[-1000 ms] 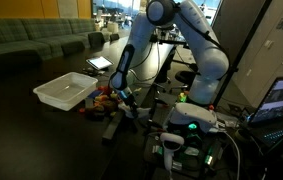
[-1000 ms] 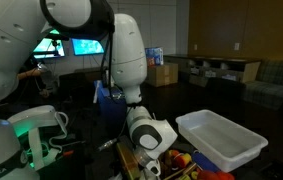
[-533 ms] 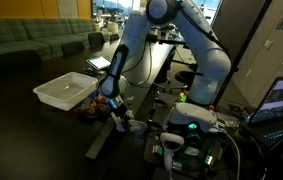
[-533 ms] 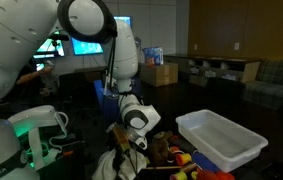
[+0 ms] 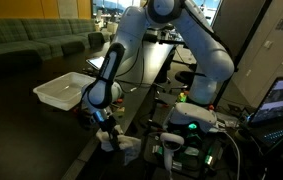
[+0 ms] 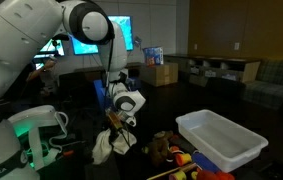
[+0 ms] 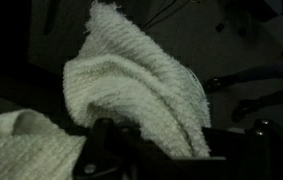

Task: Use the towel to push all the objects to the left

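While the towel (image 6: 108, 147) hangs clear of the dark table (image 5: 36, 135), the step in hand reads as carrying the cloth into position, with the sweep itself not yet begun. Item: gripper (image 6: 115, 122), lower centre-left of the frame, jaws closed tight on a bunched fold of the towel, as the wrist view confirms with pale grey-white terry (image 7: 131, 85) gathered right at the fingers and filling most of that frame. Item: towel, draped straight below the gripper, loose end dangling; in an exterior view it shows as a pale clump (image 5: 119, 145) at lower centre. Item: the objects (image 6: 176, 152), a small cluster in red, yellow and brown at lower centre-right, just beside the near wall of the white tray (image 6: 216, 152); they sit to the right of the hanging towel and apart from it, nothing touching. Judged next move: lower the cloth until it meets the table, set it against the side of the cluster away from the goal, then drag it across in one low pass so the small toys do not slip under or around the soft edge.
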{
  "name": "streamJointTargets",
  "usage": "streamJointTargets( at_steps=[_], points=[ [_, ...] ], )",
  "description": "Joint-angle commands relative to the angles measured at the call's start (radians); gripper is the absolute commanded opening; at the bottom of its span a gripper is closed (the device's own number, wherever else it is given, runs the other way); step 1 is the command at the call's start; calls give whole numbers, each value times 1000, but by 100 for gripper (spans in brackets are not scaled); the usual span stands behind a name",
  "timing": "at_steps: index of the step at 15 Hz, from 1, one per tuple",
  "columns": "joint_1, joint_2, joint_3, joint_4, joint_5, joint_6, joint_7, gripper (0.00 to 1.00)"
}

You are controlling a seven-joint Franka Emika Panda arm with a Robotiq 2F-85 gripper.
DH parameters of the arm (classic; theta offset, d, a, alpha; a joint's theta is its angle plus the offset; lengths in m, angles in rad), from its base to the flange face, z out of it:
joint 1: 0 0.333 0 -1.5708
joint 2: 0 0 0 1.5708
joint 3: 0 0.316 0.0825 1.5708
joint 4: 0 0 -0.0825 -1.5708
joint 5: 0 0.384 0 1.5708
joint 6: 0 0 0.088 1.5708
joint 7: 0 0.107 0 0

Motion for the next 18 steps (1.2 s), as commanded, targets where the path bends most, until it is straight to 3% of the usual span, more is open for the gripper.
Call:
streamJointTargets(
  at_steps=[1,6,10,14,18],
  points=[
    [-9,-28,42,13,33,-34,-54,3],
    [-97,-138,29,-34,26,-195,-181,3],
    [-202,-284,-31,-125,45,-273,-304,3],
    [-287,-441,-147,-204,100,-255,-395,3],
    [-346,-548,-311,-197,135,-242,-451,3]
  ],
)
